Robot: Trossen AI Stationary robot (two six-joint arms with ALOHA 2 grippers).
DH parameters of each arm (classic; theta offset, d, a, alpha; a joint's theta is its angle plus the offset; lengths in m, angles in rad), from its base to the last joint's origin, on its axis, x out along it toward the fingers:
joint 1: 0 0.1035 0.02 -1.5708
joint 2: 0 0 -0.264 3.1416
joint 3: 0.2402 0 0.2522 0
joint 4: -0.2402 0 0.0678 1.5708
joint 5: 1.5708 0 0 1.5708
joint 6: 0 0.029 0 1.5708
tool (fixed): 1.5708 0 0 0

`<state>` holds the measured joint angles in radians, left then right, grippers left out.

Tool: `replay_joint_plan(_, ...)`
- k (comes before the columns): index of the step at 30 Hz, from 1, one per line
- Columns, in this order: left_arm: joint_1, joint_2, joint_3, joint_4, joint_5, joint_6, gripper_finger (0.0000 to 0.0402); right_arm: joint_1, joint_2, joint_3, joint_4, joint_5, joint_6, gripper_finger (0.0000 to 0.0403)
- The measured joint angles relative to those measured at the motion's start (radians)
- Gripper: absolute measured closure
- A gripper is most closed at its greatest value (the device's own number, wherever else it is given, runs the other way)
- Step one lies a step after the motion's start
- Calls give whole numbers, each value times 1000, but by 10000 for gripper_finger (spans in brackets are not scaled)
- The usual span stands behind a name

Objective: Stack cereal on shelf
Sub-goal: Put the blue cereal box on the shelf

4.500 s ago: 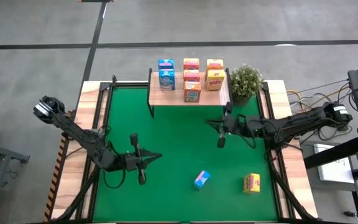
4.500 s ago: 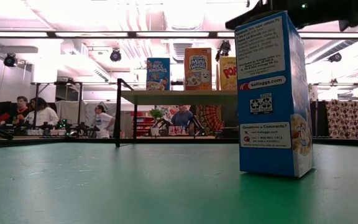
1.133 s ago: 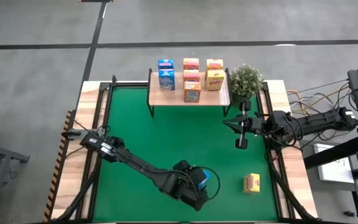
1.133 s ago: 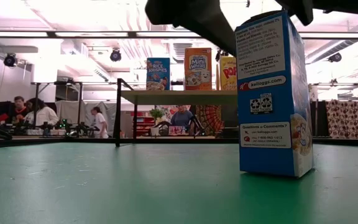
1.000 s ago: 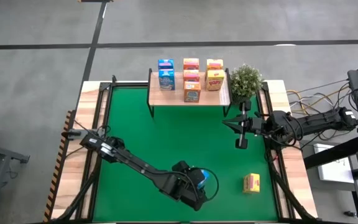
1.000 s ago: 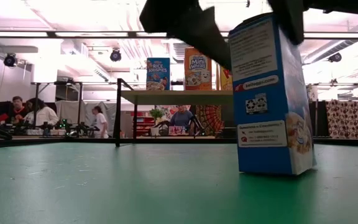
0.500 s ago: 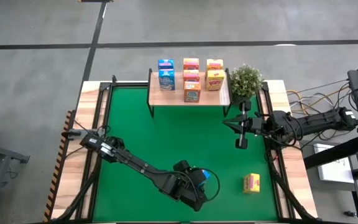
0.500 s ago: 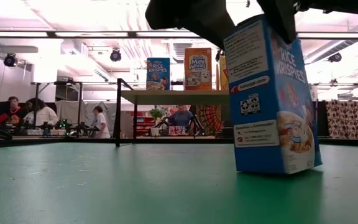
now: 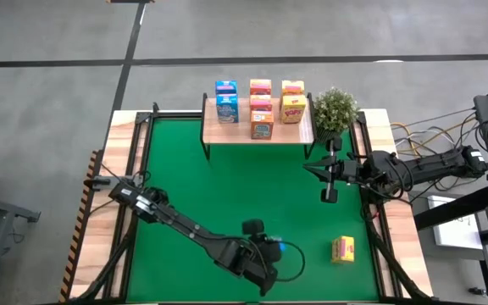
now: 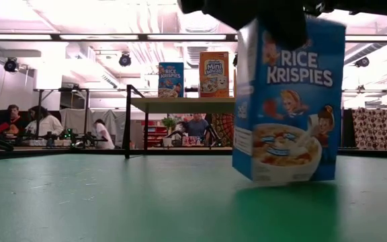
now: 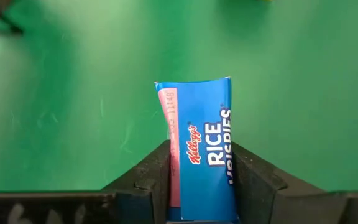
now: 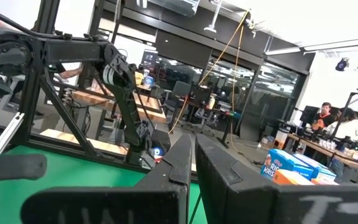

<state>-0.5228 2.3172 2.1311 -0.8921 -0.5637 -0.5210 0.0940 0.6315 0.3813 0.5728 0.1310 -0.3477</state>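
Blue Rice Krispies box (image 10: 289,101) hangs tilted just above the green mat (image 9: 227,186), at about six o'clock on the table, clamped by its broad faces in the left gripper (image 11: 201,177). A yellow box (image 9: 343,248) lies on the mat at about four o'clock. The shelf (image 9: 259,134) at twelve o'clock carries the other boxes (image 9: 261,108), with a plant (image 9: 335,110) just beside its end. The right gripper (image 9: 326,180) hovers at about two o'clock, fingers together and empty.
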Motion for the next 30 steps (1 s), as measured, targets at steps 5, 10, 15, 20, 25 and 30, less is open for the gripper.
replay_joint_plan(5, -15, -7, 0, -1, 1, 135, 280, 0, 0, -1, 0, 0, 0, 390)
replay_joint_plan(10, -16, -10, 2, -24, 0, 199, 279, 0, 0, -1, 0, 0, 4, 390)
replay_joint_plan(15, -26, -31, -2, -87, -7, 288, 279, 0, 0, -3, 0, 0, 11, 390)
replay_joint_plan(20, -28, -61, -13, -114, -28, 349, 278, 0, 0, -4, -1, 0, 10, 390)
replay_joint_plan(25, -28, -77, -14, -163, -35, 374, 278, 0, 5, -5, 0, 0, 12, 390)
replay_joint_plan(30, -31, -79, -15, -237, -52, 377, 278, 0, 12, -5, 0, 0, 15, 390)
